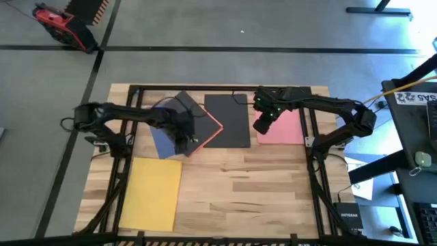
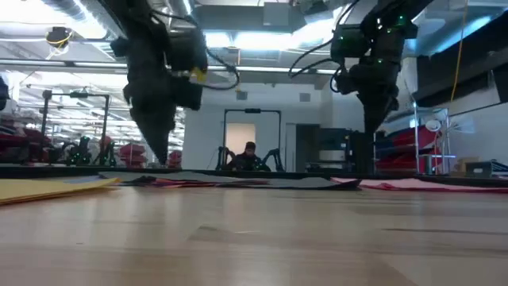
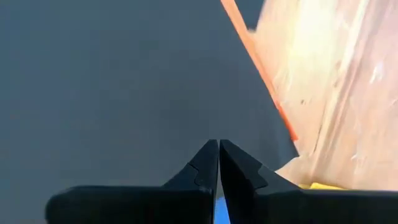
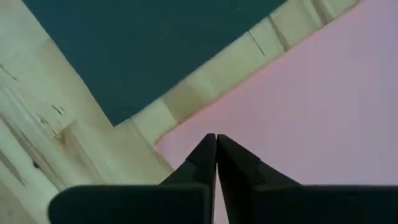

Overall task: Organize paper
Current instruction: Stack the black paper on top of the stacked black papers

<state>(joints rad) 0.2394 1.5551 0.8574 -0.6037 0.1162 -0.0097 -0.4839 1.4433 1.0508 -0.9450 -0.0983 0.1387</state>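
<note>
Several paper sheets lie flat on the wooden table: yellow at the near left, blue, two black in the far middle with an orange edge showing under the right side of the left one, and pink to the right. My left gripper is shut, with its tips in the air above the black sheet near the orange edge. My right gripper is shut too, with its tips in the air above the pink sheet near one corner. My left gripper holds its shut fingertips above the black sheet's surface, close to the side where the orange edge shows. The fingers come from above, slanting down. The sheet lies flat on the papers beneath it. My right gripper holds its shut fingertips above the pink sheet near its corner, on the side facing the black sheet. The fingers come from above, slanting down. The sheet lies flat on the table.
Bare wood fills the table's near middle and right. Dark frame rails run along the table's sides. A desk with gear stands to the right of the table. A person shows far off in the room.
</note>
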